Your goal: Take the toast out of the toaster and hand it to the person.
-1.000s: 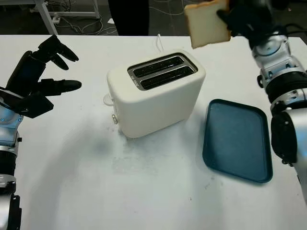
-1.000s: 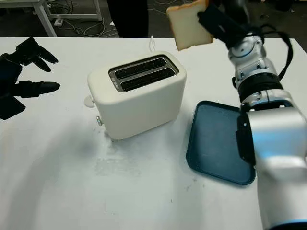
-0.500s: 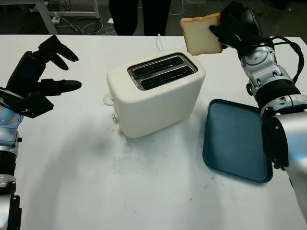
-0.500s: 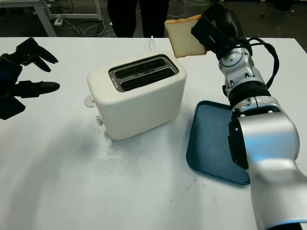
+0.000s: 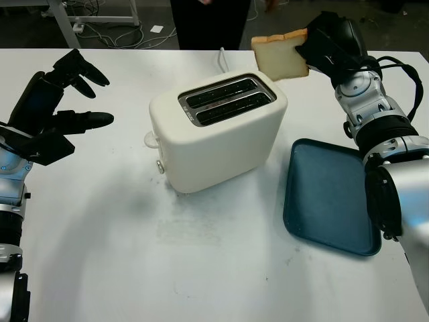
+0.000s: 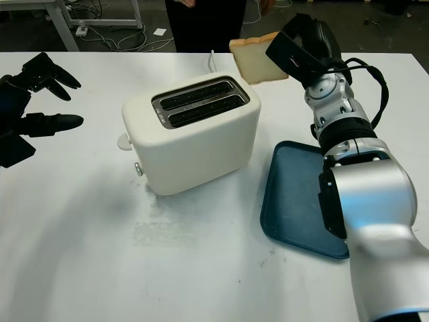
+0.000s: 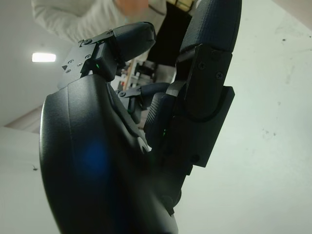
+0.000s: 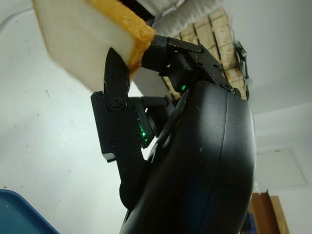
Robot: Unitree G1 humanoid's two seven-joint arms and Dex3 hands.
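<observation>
The right hand (image 5: 325, 50) grips the toast (image 5: 280, 57) by one edge, holding it in the air above the far right corner of the toaster (image 5: 218, 131). The slice stands on edge, its free end pointing left. The left hand (image 5: 50, 107) hovers open over the counter (image 5: 100, 235) at left.

A white desk (image 5: 100, 268) is seen, on which two things are carried. A cream two-slot toaster (image 5: 218, 131) is stood near its middle, turned at a slant, both slots shown dark. A dark blue tray (image 5: 332, 196) is laid flat just beside the toaster, on its right, apart from it. A white cord (image 5: 223, 57) is trailed behind the toaster toward the desk's far edge.
</observation>
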